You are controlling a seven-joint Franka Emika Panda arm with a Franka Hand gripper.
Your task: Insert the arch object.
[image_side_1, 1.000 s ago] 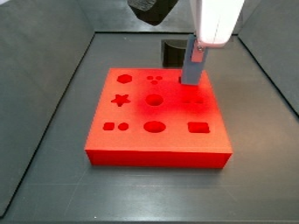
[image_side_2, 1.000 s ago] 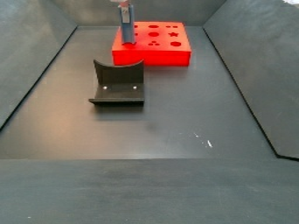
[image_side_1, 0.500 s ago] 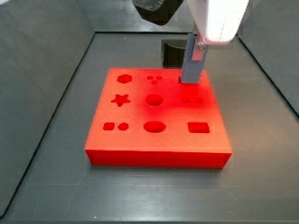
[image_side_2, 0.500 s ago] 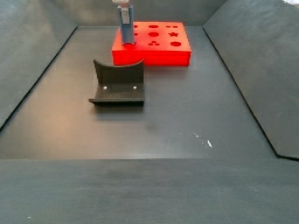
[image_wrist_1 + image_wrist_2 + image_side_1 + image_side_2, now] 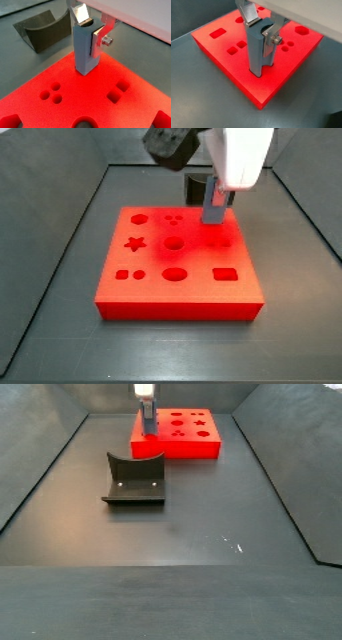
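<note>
**While the gripper stands over the red board, the arch object is held in its jaws**

Where the arm reaches down at the far end of the tray, the gripper (image 5: 144, 422) stands upright over the red board (image 5: 174, 450), and in a side view the arch object's lower end (image 5: 214, 218) meets the board's top near the rear right corner. In both wrist views the long grey-blue arch object runs straight down between the gripper's silver fingers, and its tip rests in one of the board's cut-outs. A silver finger with a screw (image 5: 105, 39) presses on the side of that object.

The jaws are closed on the grey-blue arch object. The arch object can be made out in both wrist views, at the gripper, not on the dark floor (image 5: 201, 534).

The fixture (image 5: 134, 481) stands on the floor just in front of the board, apart from it; a wrist view shows it (image 5: 41, 31) beyond the board's edge
</note>
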